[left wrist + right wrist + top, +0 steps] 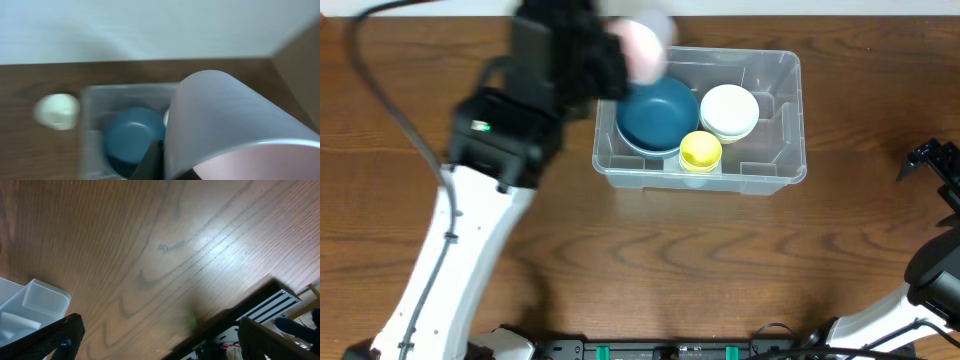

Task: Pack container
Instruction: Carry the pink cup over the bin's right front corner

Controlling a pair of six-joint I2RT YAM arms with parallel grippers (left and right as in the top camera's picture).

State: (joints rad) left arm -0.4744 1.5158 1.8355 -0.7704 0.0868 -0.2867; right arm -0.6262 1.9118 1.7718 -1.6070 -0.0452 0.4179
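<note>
The clear container (pixel 775 120) stands at the back centre of the table. It holds a blue bowl (pixel 658 112), a white bowl (pixel 728 110) and a yellow cup (pixel 700 150). My left gripper (pixel 615 55) is shut on a pale pink cup (pixel 645 48), held blurred over the container's far left corner. In the left wrist view the pink cup (pixel 225 120) fills the right side, with the blue bowl (pixel 132 135) and the container (pixel 95 100) below it. My right gripper (pixel 165 332) is open and empty, at the far right (pixel 930 160), away from the container.
A white round object (pixel 56 111) lies on the wood outside the container's wall in the left wrist view; the overhead view does not show it. A corner of the container (pixel 35 300) shows in the right wrist view. The table's front edge (pixel 260 300) is well away from the right gripper.
</note>
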